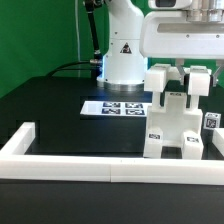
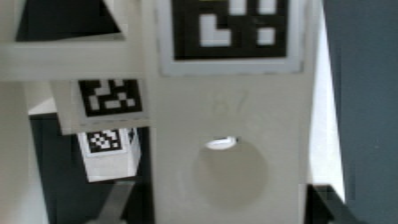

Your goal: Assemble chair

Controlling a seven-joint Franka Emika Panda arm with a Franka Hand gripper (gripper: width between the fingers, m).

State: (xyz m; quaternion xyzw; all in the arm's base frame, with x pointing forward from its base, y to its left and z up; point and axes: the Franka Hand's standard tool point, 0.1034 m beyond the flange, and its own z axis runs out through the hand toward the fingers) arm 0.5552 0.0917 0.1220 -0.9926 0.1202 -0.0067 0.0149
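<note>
Gripper (image 1: 193, 80) clamps the chair (image 1: 172, 125) top, fingertips on either side of a white block.

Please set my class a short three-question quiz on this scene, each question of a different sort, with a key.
1. Multiple choice: in the exterior view, where does the marker board lie relative to the chair?
A) on the exterior view's left of it
B) on top of it
C) on the exterior view's right of it
2. True or false: the gripper hovers over the marker board, well clear of the chair.
3. Fill in: the table top is ___ in colour.

Key
1. A
2. False: the gripper is down at the top of the chair, shut on it.
3. black
</note>
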